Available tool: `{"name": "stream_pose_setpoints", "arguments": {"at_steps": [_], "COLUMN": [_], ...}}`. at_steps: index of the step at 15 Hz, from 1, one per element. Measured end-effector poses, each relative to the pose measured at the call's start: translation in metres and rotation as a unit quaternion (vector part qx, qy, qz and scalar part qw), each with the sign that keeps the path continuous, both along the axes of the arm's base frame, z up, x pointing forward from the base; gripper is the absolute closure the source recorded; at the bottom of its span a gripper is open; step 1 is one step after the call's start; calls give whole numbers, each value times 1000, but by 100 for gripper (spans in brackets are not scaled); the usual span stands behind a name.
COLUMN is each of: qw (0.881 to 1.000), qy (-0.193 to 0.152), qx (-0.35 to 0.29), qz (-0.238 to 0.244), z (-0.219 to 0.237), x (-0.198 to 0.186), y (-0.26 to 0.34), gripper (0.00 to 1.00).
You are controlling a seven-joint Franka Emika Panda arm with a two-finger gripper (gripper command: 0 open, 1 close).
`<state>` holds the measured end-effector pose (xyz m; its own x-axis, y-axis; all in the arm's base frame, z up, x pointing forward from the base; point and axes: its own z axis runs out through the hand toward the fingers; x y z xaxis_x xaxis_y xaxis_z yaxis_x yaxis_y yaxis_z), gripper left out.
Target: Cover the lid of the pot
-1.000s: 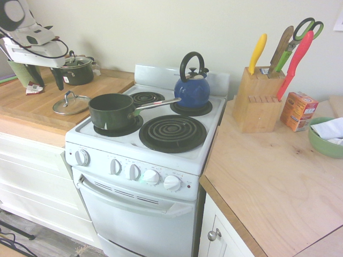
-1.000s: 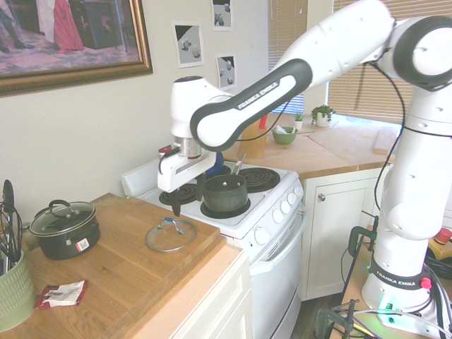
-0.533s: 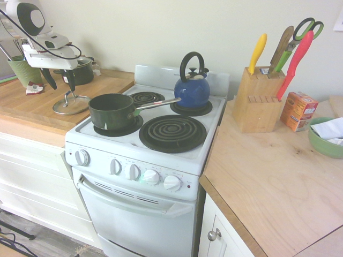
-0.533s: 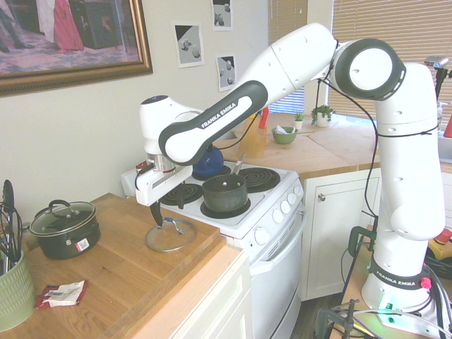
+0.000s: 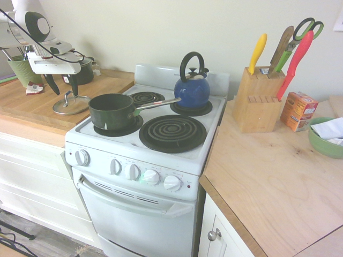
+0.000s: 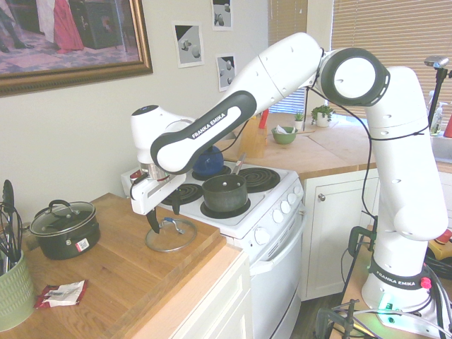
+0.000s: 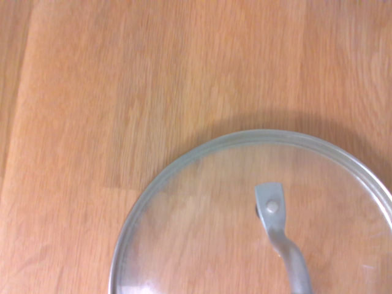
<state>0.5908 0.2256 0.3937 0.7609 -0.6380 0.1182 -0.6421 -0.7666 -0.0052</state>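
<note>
You had the pincer [image 5: 63,87] pointed straight down over the lid [image 5: 70,105], jaws spread wide and holding nothing, one finger on either side of the loop handle [image 6: 170,224] so a short drop would bracket it. The lid lay flat on the wooden worktop [image 5: 32,104] just beside the stove [image 5: 144,155], handle up, which left that loop as the only sensible place to grip. The pot [image 5: 112,111] sat uncovered on the near-left burner, close by, its long handle angled toward the blue kettle [image 5: 192,88]. In the wrist view the loop sat off-centre, so the pincer probably needed a small sideways correction first.
</note>
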Motion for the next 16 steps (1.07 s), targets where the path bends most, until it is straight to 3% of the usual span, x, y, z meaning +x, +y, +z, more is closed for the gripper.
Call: {"name": "stream_pose_setpoints", "arguments": {"at_steps": [16], "qw": [1000], "qy": [5], "qx": [-20], "qz": [2], "z": [-20], "x": [4], "y": [0], "gripper": [100]}}
